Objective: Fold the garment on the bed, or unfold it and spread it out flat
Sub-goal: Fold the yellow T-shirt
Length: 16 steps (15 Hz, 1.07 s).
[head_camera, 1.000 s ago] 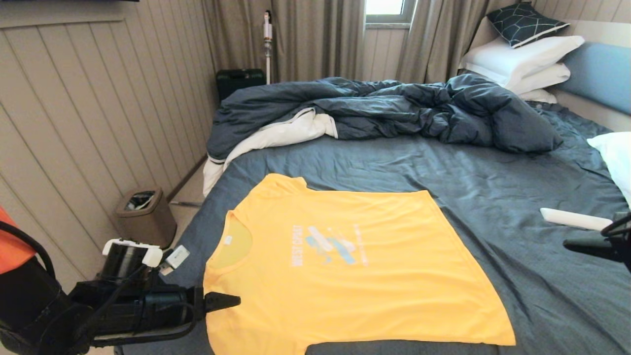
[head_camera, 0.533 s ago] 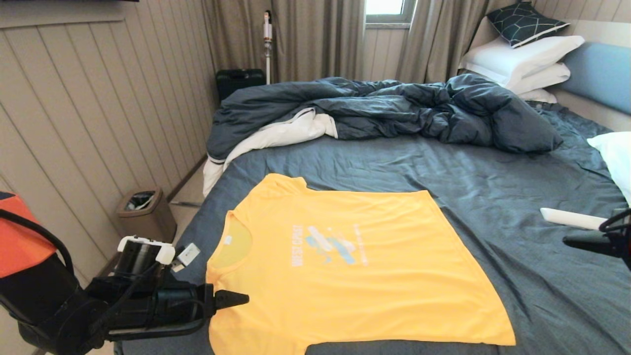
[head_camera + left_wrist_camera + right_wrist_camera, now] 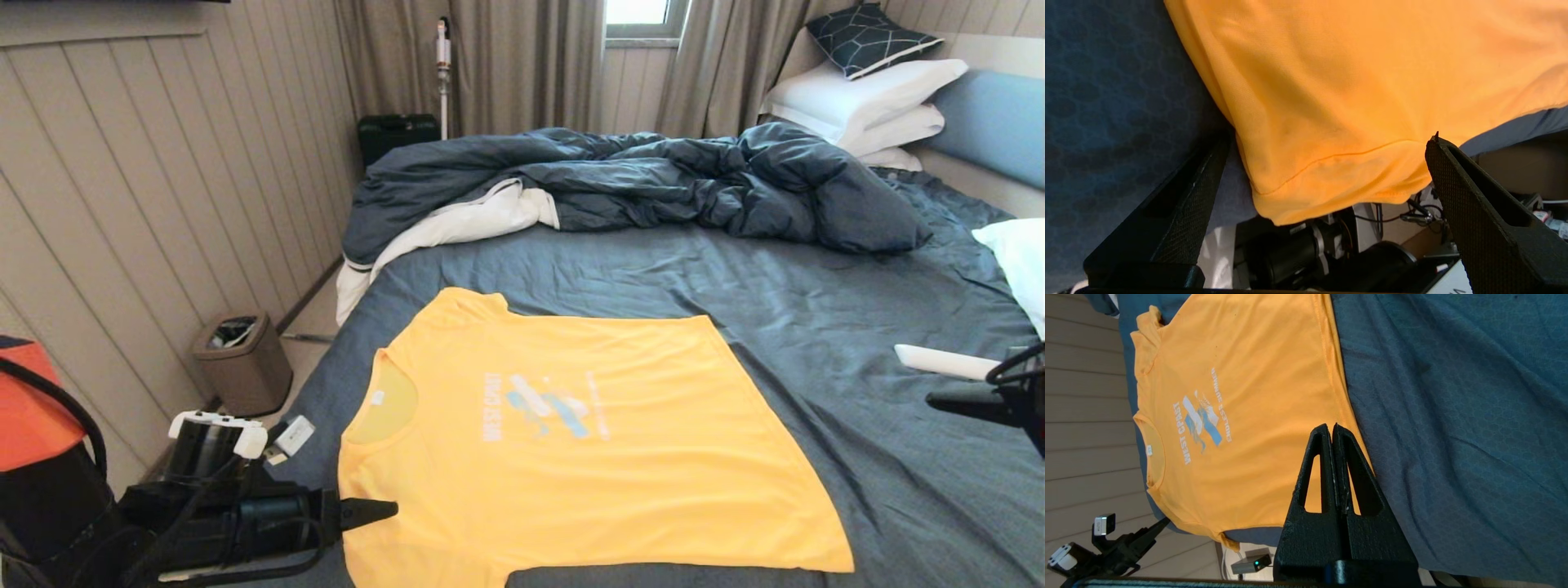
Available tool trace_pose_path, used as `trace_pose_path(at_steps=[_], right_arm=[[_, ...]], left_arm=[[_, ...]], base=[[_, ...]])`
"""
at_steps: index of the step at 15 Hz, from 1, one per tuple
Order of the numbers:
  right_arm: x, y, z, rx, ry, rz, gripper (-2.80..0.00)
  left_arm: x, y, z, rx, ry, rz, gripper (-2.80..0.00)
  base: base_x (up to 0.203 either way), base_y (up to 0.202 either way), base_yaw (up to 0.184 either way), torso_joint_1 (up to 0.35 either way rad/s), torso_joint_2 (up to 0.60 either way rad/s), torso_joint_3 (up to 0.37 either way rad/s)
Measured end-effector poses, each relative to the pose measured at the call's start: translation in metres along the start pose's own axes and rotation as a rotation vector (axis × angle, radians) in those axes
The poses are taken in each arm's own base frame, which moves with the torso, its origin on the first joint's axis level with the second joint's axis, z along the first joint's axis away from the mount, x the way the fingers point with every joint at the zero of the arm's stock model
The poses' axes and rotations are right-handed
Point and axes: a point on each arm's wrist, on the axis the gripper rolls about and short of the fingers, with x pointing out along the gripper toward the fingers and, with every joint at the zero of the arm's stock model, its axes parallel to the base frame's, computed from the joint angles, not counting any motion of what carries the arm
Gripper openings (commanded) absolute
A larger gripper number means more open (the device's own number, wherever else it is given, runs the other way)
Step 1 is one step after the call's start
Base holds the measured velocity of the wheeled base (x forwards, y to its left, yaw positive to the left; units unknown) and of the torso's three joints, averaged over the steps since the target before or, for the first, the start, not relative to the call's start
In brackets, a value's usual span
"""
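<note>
Left gripper (image 3: 1327, 163) jaws spread at garment (image 3: 571, 441) sleeve (right gripper (image 3: 1333, 433) closed).

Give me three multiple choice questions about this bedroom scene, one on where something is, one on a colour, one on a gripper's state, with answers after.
1. Where does the garment lie?
A. Flat on the sheet of the bed, near its front edge
B. Under the duvet
C. On the pillows

2. What colour is the garment?
A. White
B. Yellow
C. Green

3. How are the left gripper and right gripper?
A. Both shut
B. Left shut, right open
C. Left open, right shut

Answers: 1 A, the shirt is spread on the bare sheet; 2 B, bright yellow with white lettering; 3 C, left fingers stand apart around the sleeve edge, right fingers press together.
</note>
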Motion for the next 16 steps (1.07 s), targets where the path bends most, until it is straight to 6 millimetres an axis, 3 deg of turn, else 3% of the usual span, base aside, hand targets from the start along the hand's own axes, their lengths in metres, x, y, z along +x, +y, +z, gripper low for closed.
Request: trace_pose_path(at_steps=[5, 6, 7, 16], right_arm=[[0.0033, -0.0025, 0.0015, 0.006, 0.007, -0.002, -2.80], [0.0040, -0.0030, 0.0022, 0.006, 0.008, -0.002, -2.80], [0.0045, -0.0033, 0.0029, 0.007, 0.008, -0.002, -2.80], [0.0063, -0.0084, -0.0005, 0.014, 0.020, -0.016, -2.80]], left_arm=[[0.0063, 0.0006, 0.0051, 0.006, -0.004, -0.006, 0.00], [0.0072, 0.0008, 0.0058, 0.005, -0.004, -0.007, -2.21], [0.0078, 0.0011, 0.0061, 0.006, -0.005, -0.006, -2.80], [0.0043, 0.0043, -0.0038, 0.004, 0.011, 0.002, -2.80]], base=[[0.000, 0.000, 0.000, 0.000, 0.00, 0.000], [0.000, 0.000, 0.000, 0.000, 0.00, 0.000], [0.000, 0.000, 0.000, 0.000, 0.00, 0.000], [0.000, 0.000, 0.000, 0.000, 0.00, 0.000]])
